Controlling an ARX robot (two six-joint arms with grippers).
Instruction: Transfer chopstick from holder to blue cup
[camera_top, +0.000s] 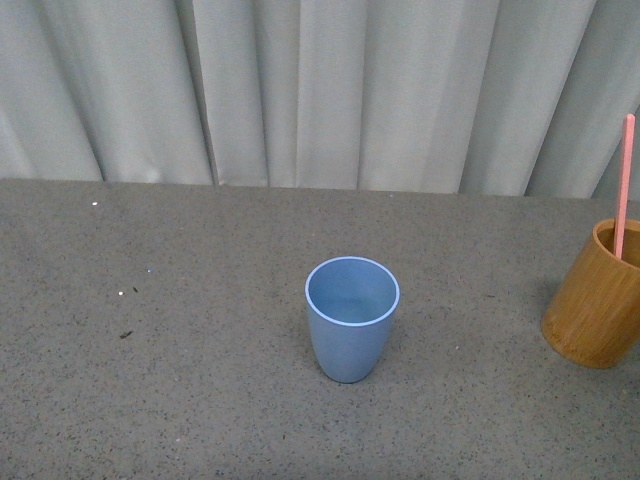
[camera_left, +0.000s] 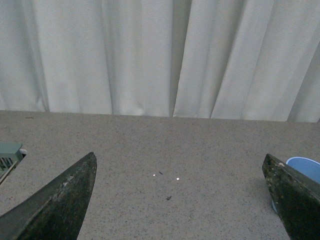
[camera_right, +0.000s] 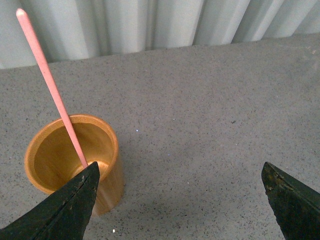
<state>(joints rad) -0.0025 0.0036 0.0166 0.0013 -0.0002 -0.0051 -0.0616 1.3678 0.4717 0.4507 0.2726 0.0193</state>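
Left gripper (camera_left: 180, 200) and right gripper (camera_right: 180, 200) jaws spread wide, empty.

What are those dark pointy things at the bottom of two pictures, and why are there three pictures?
They are a robot's fingers. The robot has two arms, each ending in a gripper, and each wrist carries a small camera. One picture looks out from the robot's body and shows no arms. It shows a grey table with a blue cup in the middle and a wooden holder off to the right. A pink chopstick stands in the holder. Another picture is from the left wrist: the left gripper is open and empty, with the cup just peeking in. The last is from the right wrist: the right gripper is open too, close to the holder. Nothing is held yet.
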